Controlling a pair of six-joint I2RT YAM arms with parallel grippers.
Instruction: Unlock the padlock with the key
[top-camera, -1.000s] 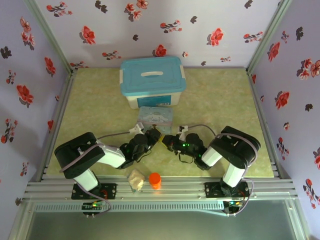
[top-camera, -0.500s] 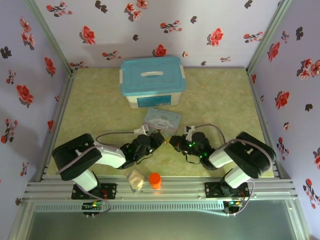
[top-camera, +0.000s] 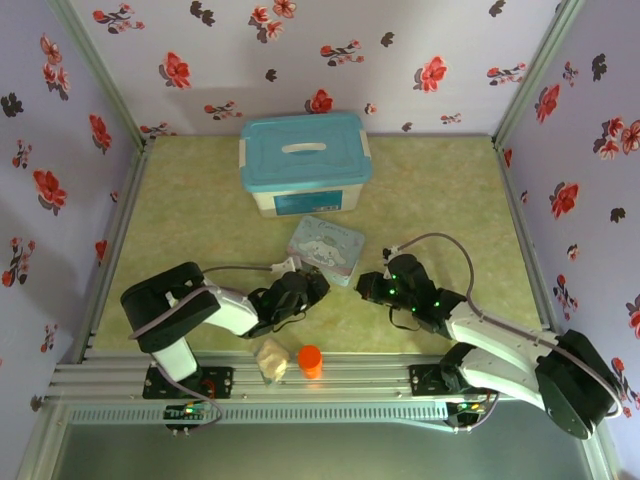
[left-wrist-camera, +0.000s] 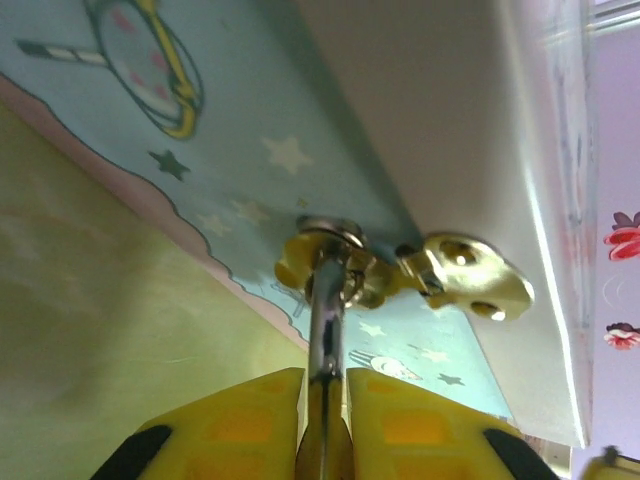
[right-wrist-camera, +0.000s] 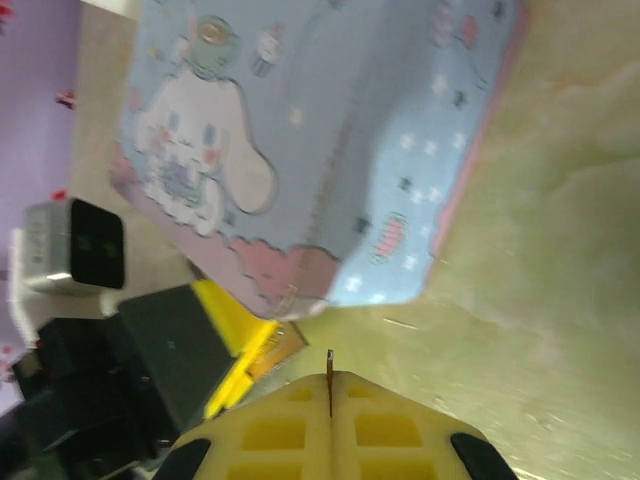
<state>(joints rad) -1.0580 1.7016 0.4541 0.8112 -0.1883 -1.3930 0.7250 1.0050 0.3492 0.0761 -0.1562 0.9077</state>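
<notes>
Clamping padlock (left-wrist-camera: 340, 268) by body: left fingers (left-wrist-camera: 240, 420); right fingers (right-wrist-camera: 270, 435) pinching thin key (right-wrist-camera: 329, 385).

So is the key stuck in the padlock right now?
No, the key pokes bare from the shut right claw, its tip touching nothing.

The top camera looks down from above and behind the table's (top-camera: 200, 200) near edge and takes in its whole top, out to the far corners. The left wrist camera looks along its yellow fingers (left-wrist-camera: 235, 425), very close to the tin's (left-wrist-camera: 120, 80) side. The right wrist camera looks past its own fingers (right-wrist-camera: 275, 435) from farther back, at the tin's (right-wrist-camera: 300, 150) lid. All 3 views share the tin (top-camera: 325, 243).
</notes>
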